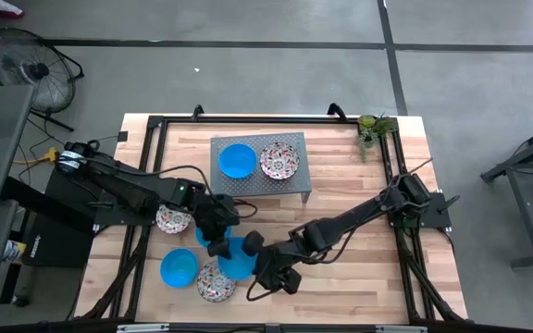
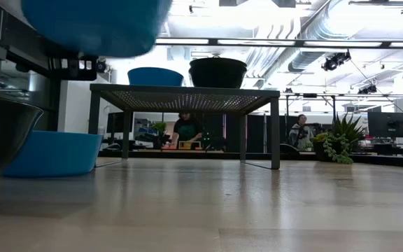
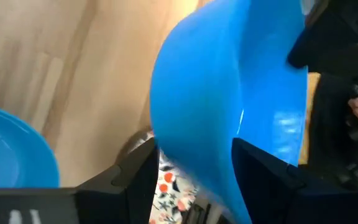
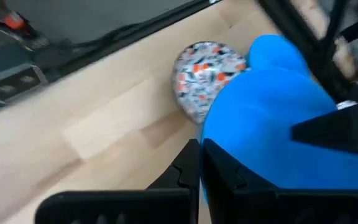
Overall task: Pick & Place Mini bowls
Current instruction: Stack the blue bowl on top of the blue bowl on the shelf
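Note:
A plain blue mini bowl (image 1: 237, 262) hangs above the table's near middle, high in the low view (image 2: 93, 24). My right gripper (image 1: 251, 246) is shut on it. My left gripper (image 1: 221, 246) is open, and its fingers (image 3: 135, 180) stand on either side of the bowl's wall (image 3: 229, 93); whether they touch it, I cannot tell. Another blue bowl (image 1: 179, 268) and a floral bowl (image 1: 216, 280) sit on the table near the front edge. A second floral bowl (image 1: 172, 219) sits under my left arm. My right gripper (image 4: 201, 165) pinches the blue bowl's rim (image 4: 211, 146) between its two shut fingers, coming from the table's right and slanting down. The bowl is lifted clear of the table and tilted, its outer wall (image 4: 278, 137) toward the wrist camera.
The grey perforated stand (image 1: 290, 190) stands at the far middle with a blue bowl (image 1: 237, 160) and a floral bowl (image 1: 278, 160) on top. A small plant (image 1: 373, 129) is at the far right corner. The table's right half has open wood.

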